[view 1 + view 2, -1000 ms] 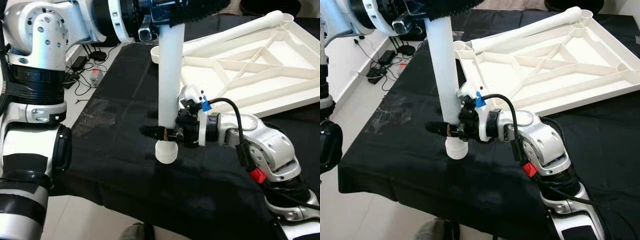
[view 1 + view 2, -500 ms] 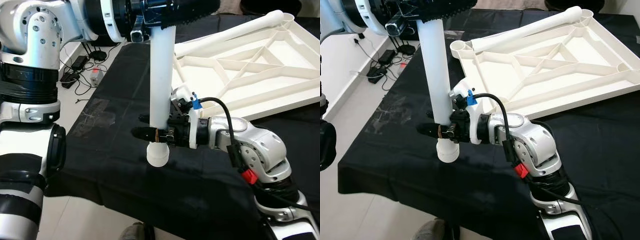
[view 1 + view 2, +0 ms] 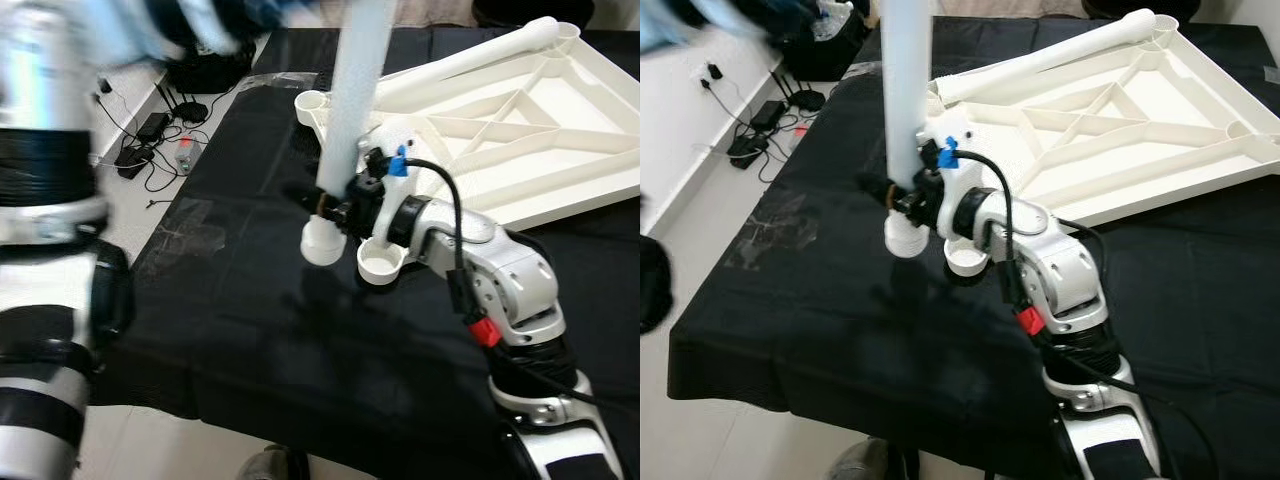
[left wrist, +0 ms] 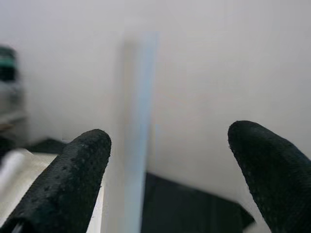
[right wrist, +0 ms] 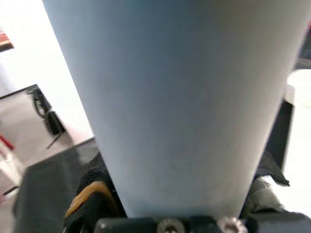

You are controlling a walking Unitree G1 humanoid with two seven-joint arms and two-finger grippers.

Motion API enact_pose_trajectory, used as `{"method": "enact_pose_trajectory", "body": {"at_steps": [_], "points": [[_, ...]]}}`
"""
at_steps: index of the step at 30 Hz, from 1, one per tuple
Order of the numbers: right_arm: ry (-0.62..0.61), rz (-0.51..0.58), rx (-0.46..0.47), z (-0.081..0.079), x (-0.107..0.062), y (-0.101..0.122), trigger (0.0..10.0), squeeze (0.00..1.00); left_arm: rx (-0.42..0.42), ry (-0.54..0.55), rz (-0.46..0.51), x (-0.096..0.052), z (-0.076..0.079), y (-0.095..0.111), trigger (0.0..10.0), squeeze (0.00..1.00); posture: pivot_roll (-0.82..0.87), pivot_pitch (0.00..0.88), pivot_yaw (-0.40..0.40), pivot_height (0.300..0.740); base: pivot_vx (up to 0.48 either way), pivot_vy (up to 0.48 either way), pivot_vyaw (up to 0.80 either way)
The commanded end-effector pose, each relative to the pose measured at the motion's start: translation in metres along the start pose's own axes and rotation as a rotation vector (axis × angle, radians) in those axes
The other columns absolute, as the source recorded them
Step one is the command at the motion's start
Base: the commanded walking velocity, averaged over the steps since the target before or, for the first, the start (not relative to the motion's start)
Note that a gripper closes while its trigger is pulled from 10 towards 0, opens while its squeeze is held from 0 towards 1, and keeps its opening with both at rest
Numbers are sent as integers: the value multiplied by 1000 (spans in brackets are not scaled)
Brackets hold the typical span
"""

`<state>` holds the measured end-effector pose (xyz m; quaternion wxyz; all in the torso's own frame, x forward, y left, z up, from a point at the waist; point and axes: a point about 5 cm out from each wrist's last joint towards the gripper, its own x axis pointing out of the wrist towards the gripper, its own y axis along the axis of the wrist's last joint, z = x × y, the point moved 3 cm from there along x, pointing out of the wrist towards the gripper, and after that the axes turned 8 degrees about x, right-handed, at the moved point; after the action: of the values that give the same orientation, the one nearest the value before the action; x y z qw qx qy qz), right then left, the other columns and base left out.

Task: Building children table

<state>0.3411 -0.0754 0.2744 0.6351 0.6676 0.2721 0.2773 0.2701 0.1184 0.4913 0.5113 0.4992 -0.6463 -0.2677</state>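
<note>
White table leg (image 3: 352, 110) upright in right hand (image 3: 335, 205)

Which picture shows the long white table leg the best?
The right eye view: the table leg stands upright, the right gripper clamping its lower end. The left eye view matches; the right wrist view sees it very close; the left wrist view blurs it.

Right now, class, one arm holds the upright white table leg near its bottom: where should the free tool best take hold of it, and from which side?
Probably on the bare tube of the white table leg, above the right tool, which clamps it near the foot. Come in level from the robot's left, across the tube: it stands nearly upright, and the upturned tabletop crowds the right.
</note>
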Motion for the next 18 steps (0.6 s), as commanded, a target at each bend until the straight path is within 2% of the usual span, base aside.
{"method": "enact_pose_trajectory", "body": {"at_steps": [1, 2, 3, 4, 5, 6, 7, 8, 10, 11, 12, 13, 14, 15, 16, 17, 18], "points": [[18, 16, -20, -4, 3, 4, 0, 0, 24, -13, 16, -1, 7, 12, 10000, 1000, 44, 204, 79, 740, 0, 0, 0], [2, 15, -37, 0, 2, 5, 0, 0, 28, 8, 26, -4, 8, 18, 10000, 1000, 45, 205, 78, 740, 0, 0, 0], [-28, 24, -54, 10, 1, 9, 0, 0, 40, 64, 4, -13, 10, 16, 10000, 1000, 54, 212, 68, 740, 0, 0, 0], [-28, 24, -54, 10, 1, 9, 0, 0, 40, 64, 4, -13, 10, 16, 10000, 1000, 54, 212, 68, 740, 0, 0, 0], [-65, 37, -72, 22, -1, 15, 0, 0, 49, 159, -76, -32, 11, -3, 10000, 1000, 65, 221, 59, 740, 0, 0, 0], [-65, 37, -72, 22, -1, 15, 0, 0, 49, 159, -76, -32, 11, -3, 10000, 1000, 65, 221, 59, 740, 0, 0, 0], [-92, 50, -87, 32, -3, 21, 0, 0, 40, 236, -146, -49, 14, -24, 10000, 1000, 70, 229, 53, 740, 0, 0, 0], [-111, 69, -103, 41, -5, 29, 0, 0, 18, 313, -255, -69, 23, -58, 10000, 1000, 66, 239, 48, 740, 0, 0, 0], [-103, 106, -124, 47, -9, 43, 0, 0, -90, 376, -361, -93, 49, -109, 10000, 1000, 65, 252, 42, 740, 0, 0, 0], [-66, 131, -130, 47, -12, 51, 0, 0, -163, 386, -407, -100, 71, -138, 10000, 1000, 65, 257, 39, 740, 0, 0, 0], [-66, 131, -130, 47, -12, 51, 0, 0, -163, 386, -407, -100, 71, -138, 10000, 1000, 65, 257, 39, 740, 0, 0, 0], [-21, 153, -129, 45, -15, 60, 0, 0, -234, 387, -426, -102, 94, -161, 10000, 1000, 62, 264, 37, 740, 0, 0, 0], [8, 166, -129, 43, -17, 65, 0, 0, -277, 387, -433, -103, 110, -174, 10000, 1000, 62, 264, 37, 740, 0, 0, 0], [8, 166, -129, 43, -17, 65, 0, 0, -277, 387, -433, -103, 110, -174, 10000, 1000, 62, 264, 37, 740, 0, 0, 0], [49, 177, -130, 41, -19, 70, 0, 0, -308, 368, -473, -102, 130, -190, 10000, 404, 59, 275, 33, 740, 0, 0, 0], [89, 178, -139, 38, -21, 74, 0, 0, -336, 353, -512, -100, 149, -205, 10000, 0, 54, 282, 32, 740, 0, 0, 0], [89, 178, -139, 38, -21, 74, 0, 0, -336, 353, -512, -100, 149, -205, 10000, 0, 54, 282, 32, 740, 0, 0, 0]]}}
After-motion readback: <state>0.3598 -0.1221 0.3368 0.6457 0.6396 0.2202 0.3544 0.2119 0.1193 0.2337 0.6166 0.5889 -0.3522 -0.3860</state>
